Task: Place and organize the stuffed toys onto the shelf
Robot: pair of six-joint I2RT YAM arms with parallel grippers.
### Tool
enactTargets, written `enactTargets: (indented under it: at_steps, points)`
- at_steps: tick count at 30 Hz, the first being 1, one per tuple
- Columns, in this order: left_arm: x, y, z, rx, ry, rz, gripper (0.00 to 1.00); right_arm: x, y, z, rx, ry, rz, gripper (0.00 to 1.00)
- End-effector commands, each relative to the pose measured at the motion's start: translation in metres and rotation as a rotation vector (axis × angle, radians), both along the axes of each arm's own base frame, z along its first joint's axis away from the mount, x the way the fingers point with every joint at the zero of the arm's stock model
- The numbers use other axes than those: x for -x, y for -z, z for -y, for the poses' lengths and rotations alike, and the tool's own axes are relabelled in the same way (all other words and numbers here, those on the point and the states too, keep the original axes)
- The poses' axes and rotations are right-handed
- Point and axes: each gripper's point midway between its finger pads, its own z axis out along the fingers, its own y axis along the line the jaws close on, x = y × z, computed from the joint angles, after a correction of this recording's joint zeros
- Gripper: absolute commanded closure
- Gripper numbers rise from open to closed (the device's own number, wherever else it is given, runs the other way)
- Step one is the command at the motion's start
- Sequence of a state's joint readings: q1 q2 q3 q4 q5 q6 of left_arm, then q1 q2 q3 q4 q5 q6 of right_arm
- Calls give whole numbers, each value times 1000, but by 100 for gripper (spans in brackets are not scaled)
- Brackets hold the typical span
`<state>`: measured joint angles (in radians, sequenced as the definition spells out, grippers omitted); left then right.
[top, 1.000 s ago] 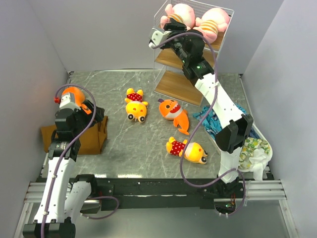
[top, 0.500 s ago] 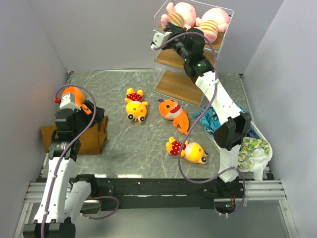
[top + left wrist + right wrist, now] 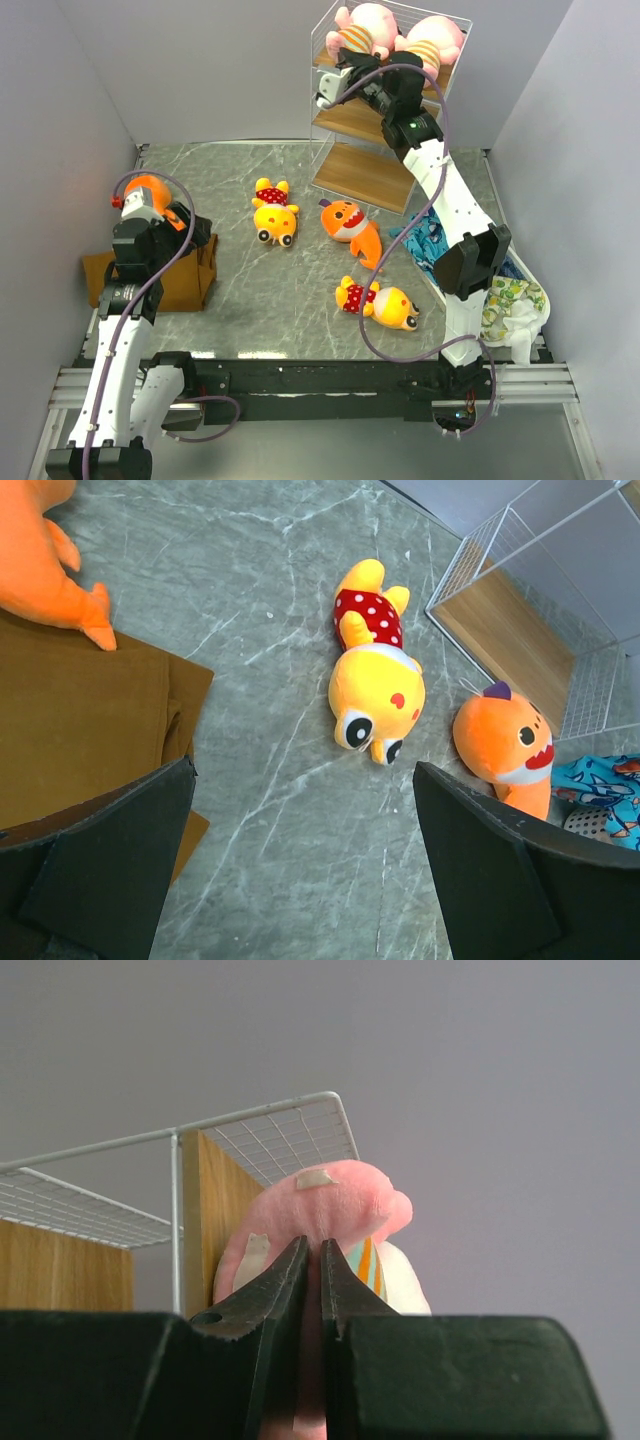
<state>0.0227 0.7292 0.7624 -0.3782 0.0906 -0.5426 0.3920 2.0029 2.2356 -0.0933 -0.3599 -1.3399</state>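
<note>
Top external, largest first. Shelf [image 3: 365, 175]: stands at the far right of the table [image 3: 200, 165]; holds left pink toy [image 3: 362, 28] and right pink toy [image 3: 432, 42] side by side on the top board. Right arm [image 3: 450, 200]: stretches up to that board; right gripper [image 3: 312, 1243] pressed nearly together, only a slit between the fingers, just in front of the left pink toy. Left gripper [image 3: 302, 770]: spread wide, hangs over the edge of the brown cloth [image 3: 80, 720]. On the table, apart: far yellow toy [image 3: 273, 213], near yellow toy [image 3: 380, 302], orange fish [image 3: 350, 225] near the shelf's foot. Second orange toy [image 3: 40, 550]: lies at the far edge of the brown cloth.
</note>
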Motion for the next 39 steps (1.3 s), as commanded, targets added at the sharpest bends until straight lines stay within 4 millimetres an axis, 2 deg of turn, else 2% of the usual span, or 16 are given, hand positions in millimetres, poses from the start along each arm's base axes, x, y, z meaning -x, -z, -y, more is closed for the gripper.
enactTargets:
  at_steps: [1, 5, 6, 7, 11, 16, 21, 22, 25, 28, 29, 30, 32, 33, 34, 39]
  points:
    - [-4, -11, 4, -1, 23, 45, 3, 5, -11, -6, 34, -56, 42, 85]
    - [-4, -11, 4, -2, 21, 46, 3, 2, -13, -1, 15, -39, 48, 83]
    - [-4, -11, 3, -2, 19, 45, 4, 2, -17, 0, 2, -35, 57, 81]
    - [-4, -11, 4, -2, 21, 45, 3, 1, -19, 2, -6, -24, 58, 73]
    - [-4, -12, 3, -1, 19, 46, 3, 5, -28, 5, -35, -18, 67, 61]
    - [-2, -14, 3, -4, 15, 54, 4, 19, -40, 8, -50, -33, 58, 47]
    - [-2, -14, 2, -3, 11, 57, 3, 37, -51, 3, -90, -78, 50, 39]
    - [-2, -14, 2, -4, 13, 56, 4, 38, -51, 3, -96, -81, 46, 34]
    - [-1, -14, 1, -8, 8, 59, 4, 43, -50, 0, -111, -77, 43, 30]
    - [0, -14, -1, -11, -2, 59, 4, 61, -56, -4, -178, -115, 70, 25]
    - [-1, -14, -1, -10, -4, 57, 4, 75, -70, -2, -223, -133, 86, 24]
    - [0, -13, 0, -11, -2, 56, 4, 76, -60, -5, -225, -140, 55, 23]
    - [-1, -12, -1, -12, -5, 49, 4, 93, -66, -10, -260, -167, 36, 22]
    - [-1, -12, -1, -12, -8, 48, 4, 95, -54, -14, -263, -173, 6, 22]
    - [-1, -11, -2, -14, -9, 46, 4, 106, -53, -25, -279, -199, -3, 21]
    - [-2, -13, -4, -16, -20, 48, 4, 158, -33, -45, -473, -277, -116, 16]
